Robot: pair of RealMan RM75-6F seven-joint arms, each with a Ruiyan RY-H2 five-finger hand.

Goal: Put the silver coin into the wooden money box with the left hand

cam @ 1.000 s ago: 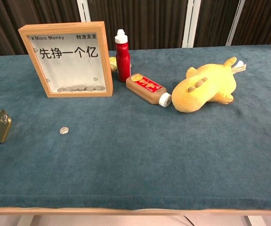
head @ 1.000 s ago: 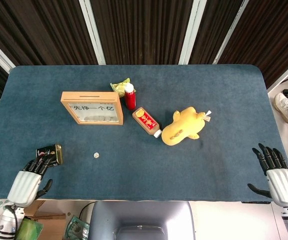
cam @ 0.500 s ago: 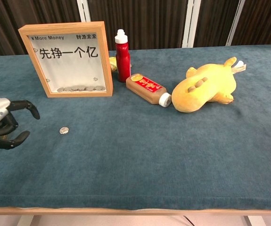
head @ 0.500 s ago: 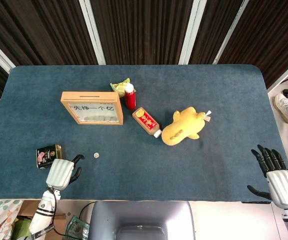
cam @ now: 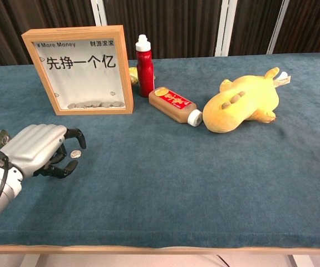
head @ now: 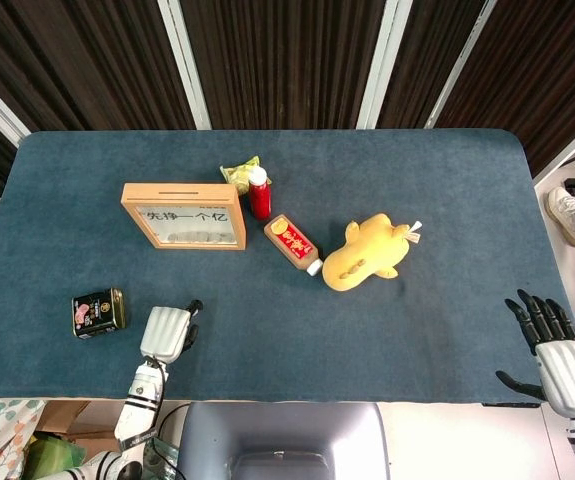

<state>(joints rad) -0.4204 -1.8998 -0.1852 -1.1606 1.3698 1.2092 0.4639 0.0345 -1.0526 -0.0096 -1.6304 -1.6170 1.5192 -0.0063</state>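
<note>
Just beyond the left hand (cam: 40, 149) lies a small, round silver coin (cam: 76, 154).

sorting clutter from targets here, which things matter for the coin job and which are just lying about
Job:
silver coin
wooden money box
left hand

Lying about:
red bottle
brown bottle
yellow plush toy
dark tin
snack packet
right hand

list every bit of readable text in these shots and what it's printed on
"¥ More Money": top left of the wooden money box panel.
"财源滚滚": top right of that panel.
"先挣一个亿": large, across the panel.
Brown bottle red label: too small to read.
Black tin label: unreadable.
</note>
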